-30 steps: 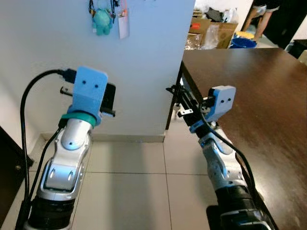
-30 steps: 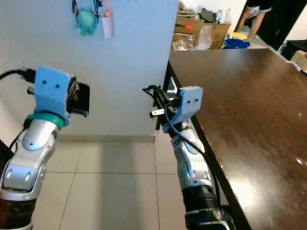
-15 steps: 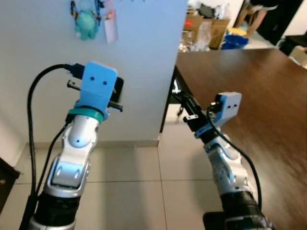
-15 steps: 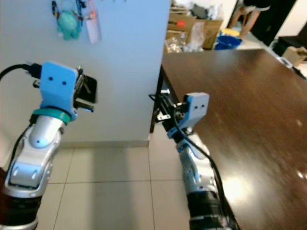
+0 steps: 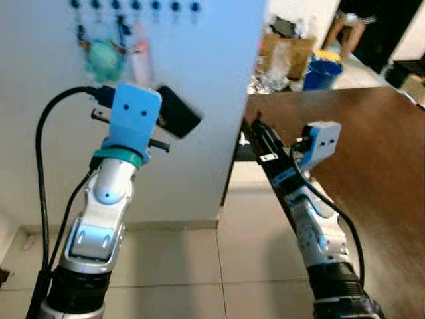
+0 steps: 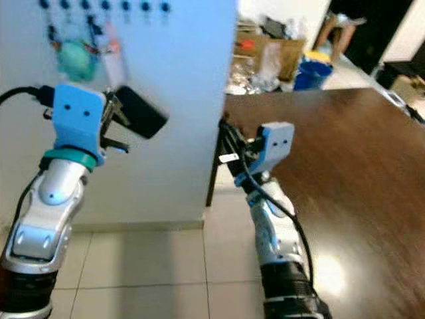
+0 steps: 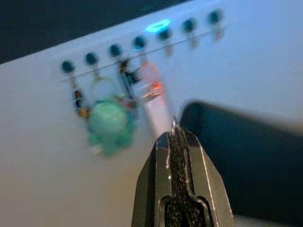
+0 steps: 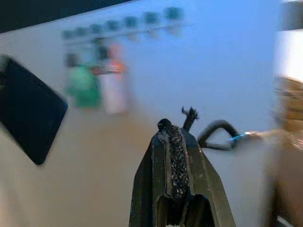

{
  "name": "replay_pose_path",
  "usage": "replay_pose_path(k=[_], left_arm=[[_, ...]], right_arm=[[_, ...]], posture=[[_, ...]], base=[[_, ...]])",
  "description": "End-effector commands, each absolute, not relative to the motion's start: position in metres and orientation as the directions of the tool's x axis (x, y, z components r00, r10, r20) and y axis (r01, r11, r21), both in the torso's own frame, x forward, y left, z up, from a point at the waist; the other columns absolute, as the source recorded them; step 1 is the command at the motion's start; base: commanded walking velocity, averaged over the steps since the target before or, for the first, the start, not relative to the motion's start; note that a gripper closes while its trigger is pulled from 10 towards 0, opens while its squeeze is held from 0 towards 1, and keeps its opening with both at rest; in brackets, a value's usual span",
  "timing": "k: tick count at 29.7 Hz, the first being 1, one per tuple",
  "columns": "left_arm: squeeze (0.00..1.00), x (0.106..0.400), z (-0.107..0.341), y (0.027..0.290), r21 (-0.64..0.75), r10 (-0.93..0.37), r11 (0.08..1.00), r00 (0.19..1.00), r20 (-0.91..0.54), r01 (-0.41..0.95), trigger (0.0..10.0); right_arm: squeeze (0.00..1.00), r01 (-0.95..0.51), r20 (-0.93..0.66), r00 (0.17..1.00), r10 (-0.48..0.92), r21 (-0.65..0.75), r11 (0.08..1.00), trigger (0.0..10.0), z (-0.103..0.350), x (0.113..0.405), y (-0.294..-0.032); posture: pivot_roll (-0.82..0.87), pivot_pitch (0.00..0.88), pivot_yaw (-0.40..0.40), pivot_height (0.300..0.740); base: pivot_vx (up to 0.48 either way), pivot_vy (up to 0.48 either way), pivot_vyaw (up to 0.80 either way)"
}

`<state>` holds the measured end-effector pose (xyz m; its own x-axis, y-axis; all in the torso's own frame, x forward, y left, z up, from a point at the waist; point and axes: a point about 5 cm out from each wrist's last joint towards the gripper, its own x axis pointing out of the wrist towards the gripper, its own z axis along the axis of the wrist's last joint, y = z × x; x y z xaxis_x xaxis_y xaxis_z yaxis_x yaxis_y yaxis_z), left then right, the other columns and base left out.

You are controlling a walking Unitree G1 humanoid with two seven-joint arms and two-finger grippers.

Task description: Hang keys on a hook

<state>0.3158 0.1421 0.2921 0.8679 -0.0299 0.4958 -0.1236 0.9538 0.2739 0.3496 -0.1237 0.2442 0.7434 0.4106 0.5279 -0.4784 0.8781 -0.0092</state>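
Black fob (image 5: 178, 111) dangles below the hooks (image 5: 136, 6), light and swingy; left hand (image 7: 174, 137) pinches its ring (image 7: 174, 125).

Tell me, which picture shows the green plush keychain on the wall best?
The left wrist view: the green plush keychain looks biggest there, hanging under the row of hooks. Both eye views show it small and blurred, and the right wrist view shows a green smear.

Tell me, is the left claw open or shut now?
Shut. In the left wrist view the left claw has both black fingers pressed together, with a small metal ring pinched at the tips.
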Motion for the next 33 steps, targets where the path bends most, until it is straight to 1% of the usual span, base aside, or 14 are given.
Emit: replay_pose_path(k=[1, 4, 8, 13, 16, 17, 18, 19, 22, 24, 26, 27, 29, 33], left_arm=[[0.00, 0.314, 0.293, 0.138, 0.276, -0.048, 0.955, 0.861, 0.507, -0.109, 10.0], [0.00, 0.314, 0.294, 0.137, 0.276, -0.051, 0.955, 0.858, 0.511, -0.107, 10.0], [0.00, 0.313, 0.293, 0.137, 0.279, -0.056, 0.955, 0.858, 0.510, -0.103, 10.0], [0.00, 0.313, 0.292, 0.137, 0.278, -0.058, 0.955, 0.858, 0.510, -0.101, 10.0], [0.00, 0.309, 0.295, 0.133, 0.264, -0.095, 0.963, 0.841, 0.532, -0.058, 10.0], [0.00, 0.308, 0.296, 0.131, 0.266, -0.109, 0.963, 0.834, 0.540, -0.047, 10.0], [0.00, 0.308, 0.296, 0.131, 0.266, -0.109, 0.963, 0.834, 0.540, -0.047, 10.0], [0.00, 0.305, 0.298, 0.128, 0.269, -0.129, 0.963, 0.823, 0.554, -0.030, 10.0], [0.00, 0.301, 0.301, 0.124, 0.263, -0.153, 0.965, 0.802, 0.577, -0.005, 10.0], [0.00, 0.301, 0.301, 0.124, 0.263, -0.153, 0.965, 0.802, 0.577, -0.005, 10.0], [0.00, 0.295, 0.307, 0.121, 0.279, -0.185, 0.960, 0.769, 0.611, 0.010, 10.0], [0.00, 0.295, 0.307, 0.121, 0.279, -0.185, 0.960, 0.769, 0.611, 0.010, 10.0], [0.00, 0.290, 0.312, 0.119, 0.301, -0.211, 0.954, 0.743, 0.636, 0.014, 10.0], [0.00, 0.286, 0.315, 0.114, 0.326, -0.249, 0.945, 0.721, 0.647, 0.034, 10.0]], right_arm=[[0.00, -0.433, 0.572, 0.734, 0.367, -0.022, 0.901, 10.0, 0.253, 0.347, -0.134], [0.00, -0.434, 0.602, 0.712, 0.361, -0.027, 0.901, 10.0, 0.262, 0.346, -0.135], [0.00, -0.479, 0.637, 0.669, 0.383, -0.024, 0.877, 10.0, 0.273, 0.341, -0.132], [0.00, -0.476, 0.652, 0.661, 0.372, -0.019, 0.879, 10.0, 0.276, 0.341, -0.132], [0.00, -0.364, 0.655, 0.703, 0.279, -0.007, 0.932, 10.0, 0.277, 0.346, -0.143], [0.00, -0.280, 0.647, 0.722, 0.247, -0.054, 0.958, 10.0, 0.275, 0.348, -0.147], [0.00, -0.280, 0.647, 0.722, 0.247, -0.054, 0.958, 10.0, 0.275, 0.348, -0.147], [0.00, -0.197, 0.643, 0.736, 0.211, -0.095, 0.976, 10.0, 0.273, 0.351, -0.152], [0.00, -0.194, 0.646, 0.740, 0.187, -0.060, 0.979, 10.0, 0.273, 0.351, -0.154], [0.00, -0.194, 0.646, 0.740, 0.187, -0.060, 0.979, 10.0, 0.273, 0.351, -0.154], [0.00, -0.211, 0.643, 0.747, 0.169, -0.012, 0.977, 10.0, 0.271, 0.351, -0.157], [0.00, -0.211, 0.643, 0.747, 0.169, -0.012, 0.977, 10.0, 0.271, 0.351, -0.157], [0.00, -0.207, 0.638, 0.757, 0.142, 0.028, 0.978, 10.0, 0.269, 0.352, -0.161], [0.00, -0.183, 0.638, 0.762, 0.110, 0.050, 0.982, 10.0, 0.268, 0.354, -0.165]], posture=[[0.10, 0.102, 0.060, 0.740], [0.10, 0.100, 0.060, 0.740], [0.10, 0.095, 0.058, 0.740], [0.10, 0.094, 0.057, 0.740], [0.10, 0.090, 0.056, 0.740], [0.10, 0.089, 0.054, 0.740], [0.10, 0.089, 0.054, 0.740], [0.10, 0.088, 0.054, 0.740], [0.10, 0.088, 0.055, 0.740], [0.10, 0.088, 0.055, 0.740], [0.10, 0.089, 0.055, 0.740], [0.10, 0.089, 0.055, 0.740], [0.10, 0.089, 0.056, 0.740], [0.10, 0.093, 0.056, 0.740]], base=[[0.461, 0.000, 0.00], [0.458, 0.000, 0.00], [0.458, 0.000, 0.00], [0.458, 0.000, 0.00], [0.400, 0.000, 0.00], [0.345, 0.000, 0.00], [0.345, 0.000, 0.00], [0.337, 0.000, 0.00], [0.312, 0.000, 0.00], [0.262, 0.000, 0.00], [0.000, 0.000, 0.00], [0.000, 0.000, 0.00], [0.000, 0.000, 0.00], [0.000, 0.000, 0.00]])
